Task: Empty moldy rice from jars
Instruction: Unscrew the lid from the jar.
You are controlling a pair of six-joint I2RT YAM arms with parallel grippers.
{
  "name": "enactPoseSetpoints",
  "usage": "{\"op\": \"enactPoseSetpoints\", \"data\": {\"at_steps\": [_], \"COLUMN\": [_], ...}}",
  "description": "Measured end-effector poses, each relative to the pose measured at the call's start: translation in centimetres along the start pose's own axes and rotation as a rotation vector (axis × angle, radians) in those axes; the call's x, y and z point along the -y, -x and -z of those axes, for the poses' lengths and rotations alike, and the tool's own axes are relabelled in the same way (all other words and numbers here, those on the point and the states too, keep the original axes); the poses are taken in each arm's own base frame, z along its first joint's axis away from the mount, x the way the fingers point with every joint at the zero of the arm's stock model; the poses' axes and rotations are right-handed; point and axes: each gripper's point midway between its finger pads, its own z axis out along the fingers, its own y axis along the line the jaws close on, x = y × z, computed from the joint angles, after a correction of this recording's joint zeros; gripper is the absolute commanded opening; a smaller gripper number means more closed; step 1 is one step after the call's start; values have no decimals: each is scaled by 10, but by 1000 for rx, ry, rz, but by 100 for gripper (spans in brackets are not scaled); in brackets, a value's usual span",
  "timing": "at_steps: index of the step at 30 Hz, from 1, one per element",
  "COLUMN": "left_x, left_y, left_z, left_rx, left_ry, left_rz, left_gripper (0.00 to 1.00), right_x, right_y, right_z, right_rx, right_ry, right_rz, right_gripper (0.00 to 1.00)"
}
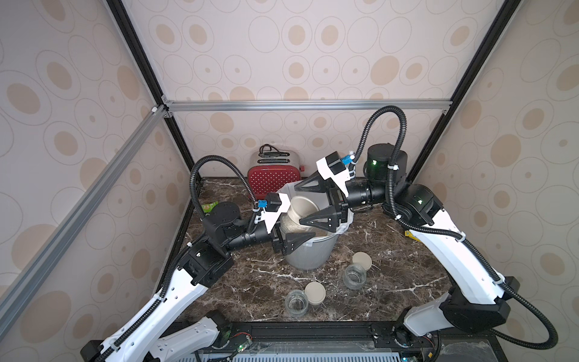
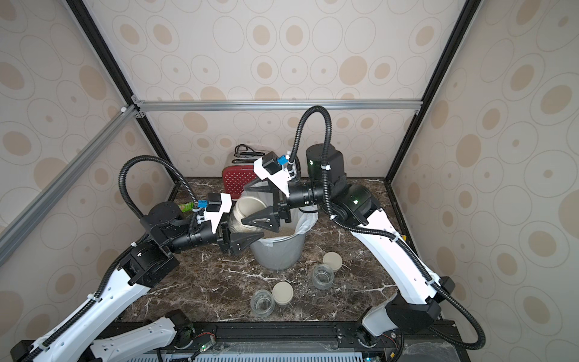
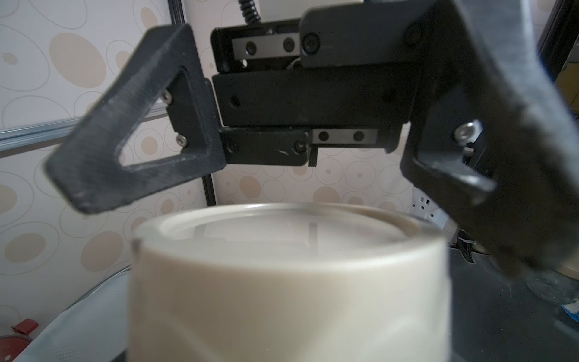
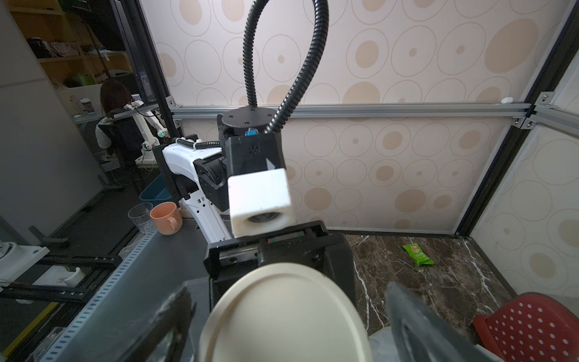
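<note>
Centre frame: left gripper (image 1: 293,232) clamps tilted jar (image 1: 289,223) over bin (image 1: 308,258); right gripper (image 1: 299,203) gapes around lid (image 1: 303,209). Centre jaws, pinch rim squarely, then unscrew.

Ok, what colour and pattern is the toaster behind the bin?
The toaster is red with small white polka dots, clearest in the right wrist view.

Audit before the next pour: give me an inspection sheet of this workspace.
Surface: dark marble table.
Job's things: lidded jar tilted over the bin; two open jars on the table, a loose lid beside each.
Clutter: toaster, green packet, yellow item at the edge.
Grippers: left gripper shut on the lidded jar; right gripper open around its lid.
Cables: conduit looped above each arm.
Surroundings: patterned walls, metal frame; person seated outside.
</note>
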Motion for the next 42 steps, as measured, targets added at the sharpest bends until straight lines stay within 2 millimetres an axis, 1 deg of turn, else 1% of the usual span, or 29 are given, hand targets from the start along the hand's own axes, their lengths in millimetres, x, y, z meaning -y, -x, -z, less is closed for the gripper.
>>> {"op": "enactPoseSetpoints", "data": {"at_steps": [5, 8, 11, 14, 16, 18, 20, 22, 24, 29, 32, 34, 38, 40, 42], "left_x": [-1, -2, -4, -6, -7, -8, -9, -10, -10, -12, -12, -12, -12, -12, -12], "left_y": [-2, -4, -7, -11, -14, -17, -17, -17, -18, -22, -23, -23, -24, -24, -24], "left_z": [0, 0, 0, 0, 0, 0, 0, 0, 0, -3, -3, -3, -3, -3, -3], "left_rx": [-5, -12, -25, -39, -52, -61, -64, -65, -67, -77, -83, -84, -84, -84, -84], "left_ry": [4, 12, 21, 35, 42, 48, 53, 56, 57, 56, 56, 56, 56, 56, 56], "left_rz": [2, 2, -1, -5, -8, -11, -16, -19, -22, -21, -20, -20, -20, -20, -20], "left_gripper": [44, 44, 44, 44, 44, 44, 44, 44, 44, 44, 44, 43, 44, 44, 44], "right_x": [5, 8, 10, 8, 3, -4, -10, -14, -15, -1, 7, 9, 11, 14, 16], "right_y": [2, 5, 11, 16, 14, 12, 11, 6, -3, -33, -49, -51, -46, -46, -49], "right_z": [2, 8, 21, 39, 53, 62, 65, 61, 54, 29, 20, 16, 9, 5, -1], "right_rx": [-3, -2, 6, 32, 47, 57, 62, 53, 31, -50, -85, -86, -64, -63, -70], "right_ry": [-39, -94, -186, -297, -373, -421, -458, -479, -490, -538, -556, -555, -537, -530, -520], "right_rz": [-15, -54, -122, -187, -238, -280, -313, -345, -374, -445, -476, -487, -491, -496, -504], "right_gripper": [99, 99, 99, 99, 99, 99, 99, 99, 99, 99, 99, 99, 99, 91, 77]}}
